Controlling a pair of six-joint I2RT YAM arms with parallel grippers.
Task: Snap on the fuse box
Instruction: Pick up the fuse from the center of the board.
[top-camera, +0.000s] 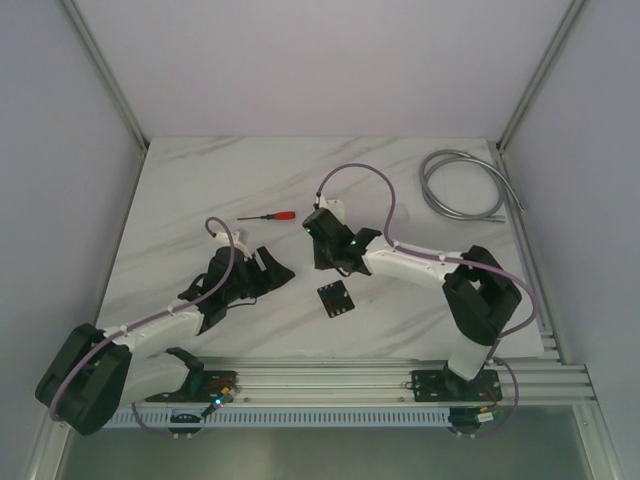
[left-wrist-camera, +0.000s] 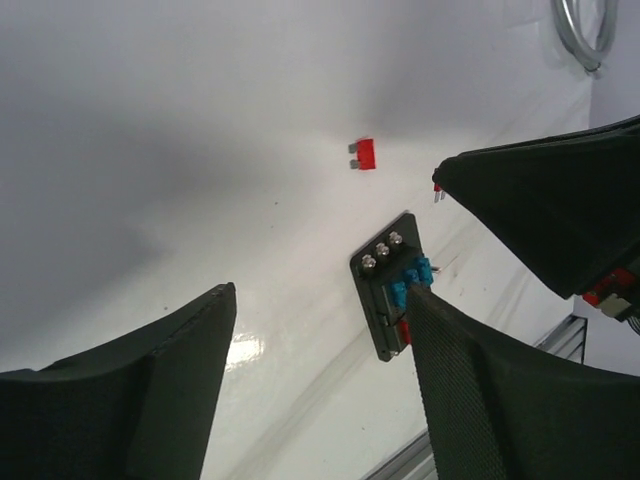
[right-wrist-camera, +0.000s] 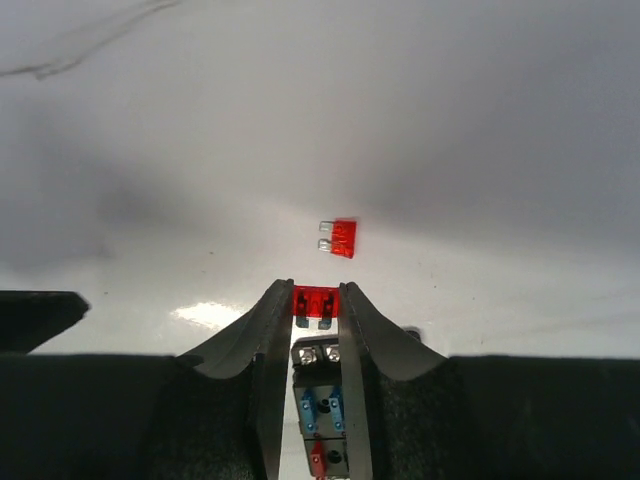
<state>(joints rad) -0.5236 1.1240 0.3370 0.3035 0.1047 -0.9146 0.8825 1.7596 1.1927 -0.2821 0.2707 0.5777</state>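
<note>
On the white marbled tabletop the small flat black square plastic fuse box lies face up, with nothing touching it. The right claw hangs just beyond the box's far edge. It is nearly closed, pinching a small red plastic blade fuse at the fingertips. The left claw sits to the box's left, spread wide and empty.

Box contents: blue fuses are seated in the slots next to the three screw heads, and one seated red fuse is farther down the face. The other slots can't be read. A second red fuse lies loose on the table just beyond the box. A red-handled screwdriver is well beyond the box, to its left.

Handling, as a judgement: the box looks light and rigid, slick plastic on a smooth top, so it is likely to skate or tip under an off-centre push. The best hold is across two opposite side edges, clear of the slotted face, and the left claw is free for that. The held fuse is tiny and stiff, and its thin prongs would bend if they miss the slot. It should be lined up square and pressed straight in.
</note>
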